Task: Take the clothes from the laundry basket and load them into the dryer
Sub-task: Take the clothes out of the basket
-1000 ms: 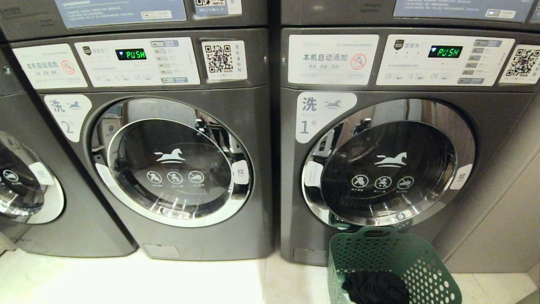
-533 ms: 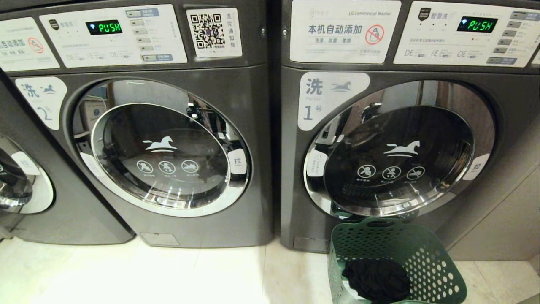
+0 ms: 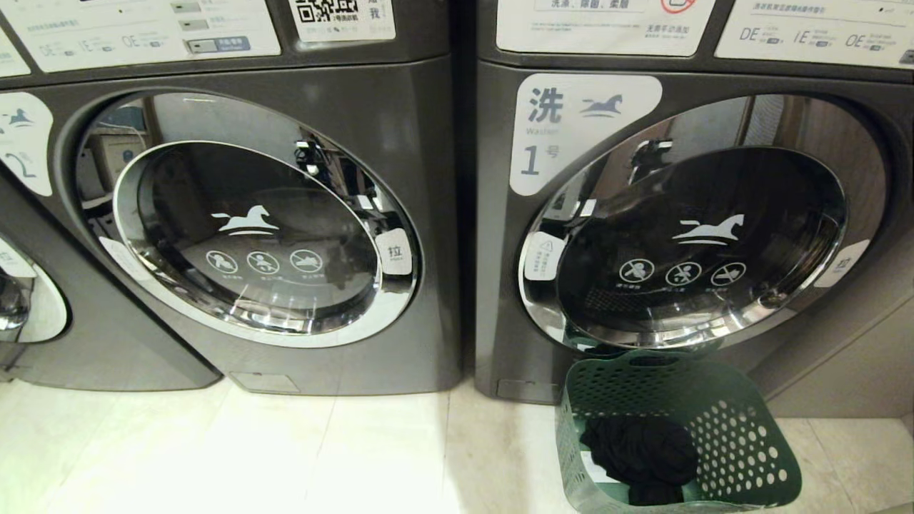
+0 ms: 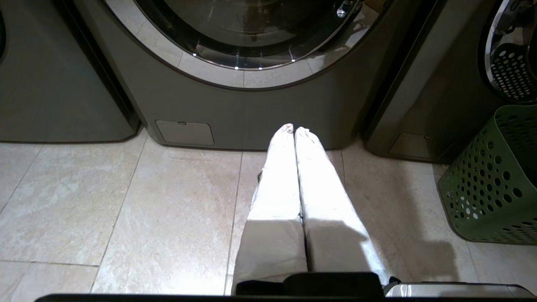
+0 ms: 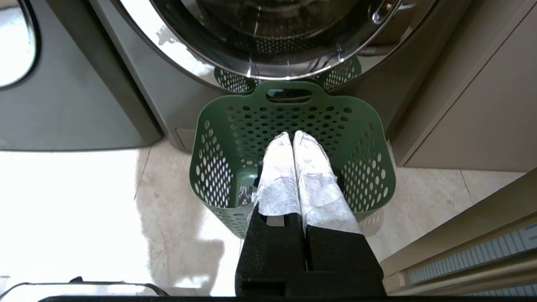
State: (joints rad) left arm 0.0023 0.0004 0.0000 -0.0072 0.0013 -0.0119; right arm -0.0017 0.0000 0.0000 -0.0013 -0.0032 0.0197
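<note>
Tiled floor (image 3: pixel 285 457), green basket (image 3: pixel 714 385) of dark clothes (image 3: pixel 639 453) before shut machine door (image 3: pixel 685 243); both jaws clenched, empty.

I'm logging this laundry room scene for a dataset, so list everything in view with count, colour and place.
machines: three, dark grey, in a row on the floor; machine 1 at right, machine 2 in the middle, a third partly seen at far left
round doors: three, chrome-rimmed dark glass, all closed; door of machine 1, door of machine 2
laundry basket: one, green, perforated, on the floor before machine 1
clothes: one dark bundle, black, inside the basket
floor: pale beige tiles
wall panel: beige, right of machine 1
left end effector: white-wrapped fingers, shut, above bare floor before machine 2
right end effector: white-wrapped fingers, shut, above the basket
</note>
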